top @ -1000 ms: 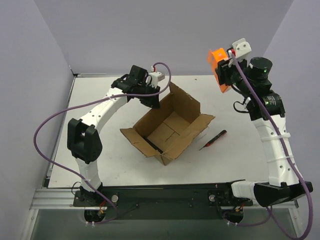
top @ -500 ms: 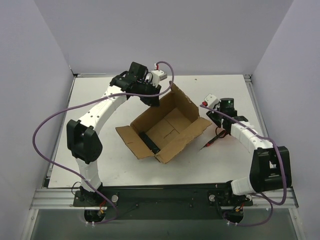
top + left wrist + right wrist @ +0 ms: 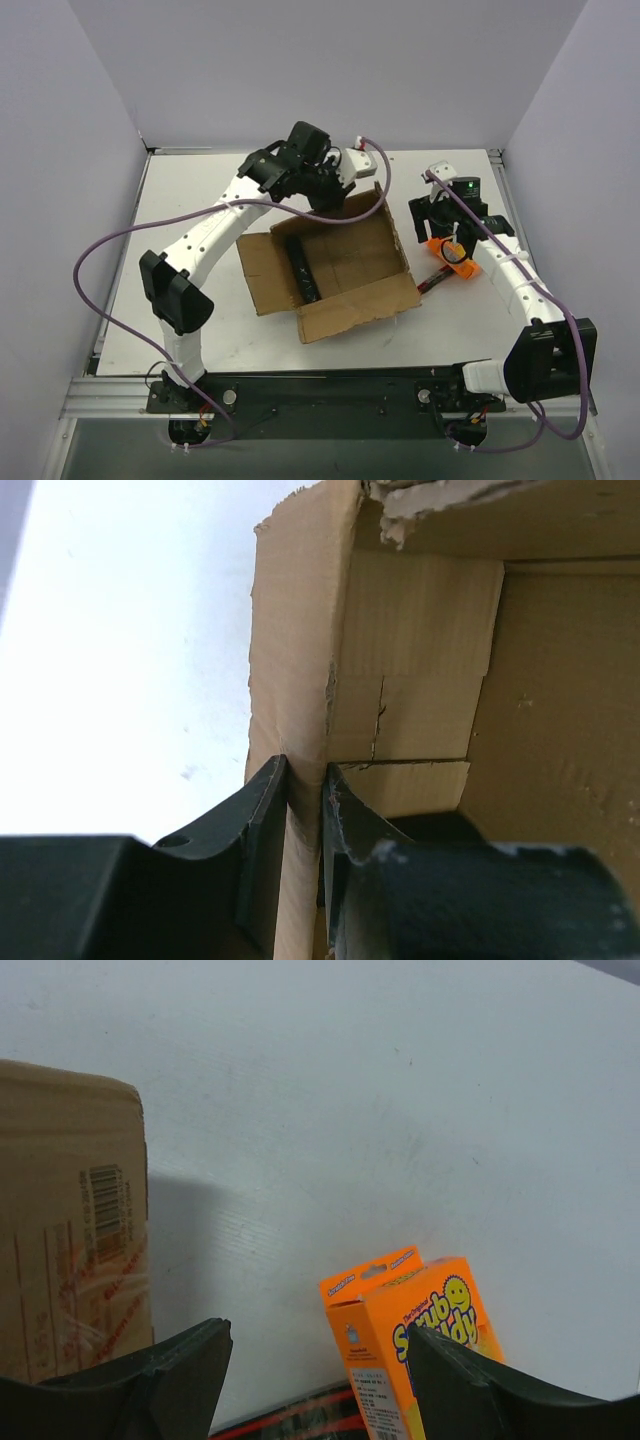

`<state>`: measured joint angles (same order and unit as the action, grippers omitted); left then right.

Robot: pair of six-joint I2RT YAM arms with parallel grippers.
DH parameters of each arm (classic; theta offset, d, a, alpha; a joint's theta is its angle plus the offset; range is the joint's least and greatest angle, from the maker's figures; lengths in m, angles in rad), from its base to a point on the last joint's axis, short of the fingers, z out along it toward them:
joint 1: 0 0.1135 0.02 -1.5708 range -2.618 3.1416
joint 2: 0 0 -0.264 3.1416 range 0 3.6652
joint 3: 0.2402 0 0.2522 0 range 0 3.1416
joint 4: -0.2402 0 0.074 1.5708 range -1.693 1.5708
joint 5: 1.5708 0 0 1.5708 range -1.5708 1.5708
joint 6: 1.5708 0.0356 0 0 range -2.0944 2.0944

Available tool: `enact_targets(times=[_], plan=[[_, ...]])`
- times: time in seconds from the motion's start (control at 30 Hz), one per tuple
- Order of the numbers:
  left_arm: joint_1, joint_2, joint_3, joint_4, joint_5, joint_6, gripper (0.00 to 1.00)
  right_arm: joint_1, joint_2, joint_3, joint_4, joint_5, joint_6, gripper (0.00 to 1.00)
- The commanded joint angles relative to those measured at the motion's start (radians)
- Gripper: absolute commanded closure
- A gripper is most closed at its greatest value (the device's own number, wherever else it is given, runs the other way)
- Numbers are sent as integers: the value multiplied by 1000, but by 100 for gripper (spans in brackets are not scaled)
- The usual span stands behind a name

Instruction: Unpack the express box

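The express box (image 3: 340, 265) is a brown cardboard box lying open-side-up mid-table with its flaps spread. My left gripper (image 3: 335, 200) is shut on the box's far wall; in the left wrist view the jaws (image 3: 305, 770) pinch the cardboard edge (image 3: 300, 660). A long black item (image 3: 300, 268) lies inside the box at its left. My right gripper (image 3: 438, 232) is open just right of the box, above a small orange packet (image 3: 452, 256). In the right wrist view the packet (image 3: 415, 1335) lies beyond the right-hand finger, which partly covers it.
A red-and-black pen (image 3: 430, 282) lies on the table under the orange packet, also in the right wrist view (image 3: 290, 1415). The box's printed side (image 3: 75, 1230) is close on the right gripper's left. Grey walls enclose the white table (image 3: 190, 200).
The left gripper has dragged and turned the box toward the right. The right arm came down from high up; the orange packet it held now rests on the table and its jaws are open.
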<state>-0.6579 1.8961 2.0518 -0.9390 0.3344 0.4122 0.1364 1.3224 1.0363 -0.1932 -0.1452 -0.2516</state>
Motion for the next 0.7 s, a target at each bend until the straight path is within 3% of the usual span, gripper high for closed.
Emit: enact_targets(times=[0.0,0.13,0.3,0.6,0.67], plan=[[-95,-54,65,9,-141,199,100,-15,-11,-2,-55,7,66,28],[-189,-57,15,-9,-234,261,100,-23,-6,-7,-58,6,80,28],[-190,-60,-38,2,-230,145,100,-27,3,50,-40,21,100,29],[-54,37,57,-61,-327,-57,100,-54,32,344,-37,16,185,30],[3,93,103,-136,-290,-126,100,-51,35,439,-49,-87,212,33]])
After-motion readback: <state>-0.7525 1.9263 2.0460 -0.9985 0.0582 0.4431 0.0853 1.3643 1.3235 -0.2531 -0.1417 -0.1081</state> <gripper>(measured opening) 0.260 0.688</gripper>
